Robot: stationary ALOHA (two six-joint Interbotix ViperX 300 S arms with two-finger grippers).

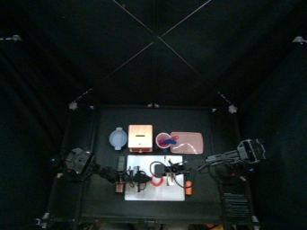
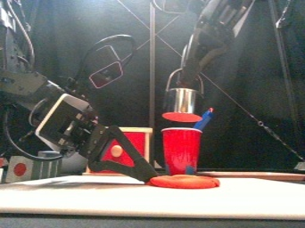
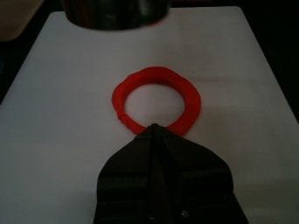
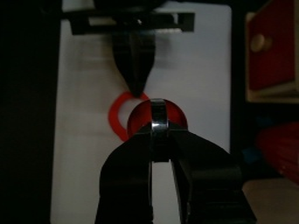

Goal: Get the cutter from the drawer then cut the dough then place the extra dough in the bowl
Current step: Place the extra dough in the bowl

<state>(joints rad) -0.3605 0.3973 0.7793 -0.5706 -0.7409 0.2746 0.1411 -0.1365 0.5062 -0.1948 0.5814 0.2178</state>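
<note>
A red dough ring point(image 3: 156, 98) lies on the white cutting board point(image 3: 239, 79); in the front view the same dough point(image 2: 184, 182) lies flat and low. My left gripper point(image 3: 158, 131) is shut, and its pointed tip rests at the ring's near edge. The round metal cutter point(image 2: 180, 96) hangs above the board with a red dough disc point(image 2: 181, 117) at its underside. My right gripper point(image 4: 155, 131) is shut on the cutter's wire handle. The blue-grey bowl point(image 1: 117, 138) sits at the back left.
The wooden box with the red drawer front point(image 1: 140, 137) stands behind the board. Just left of the pink tray point(image 1: 192, 142) at the back right is the red cup point(image 2: 181, 150) with a blue knife point(image 2: 205, 116).
</note>
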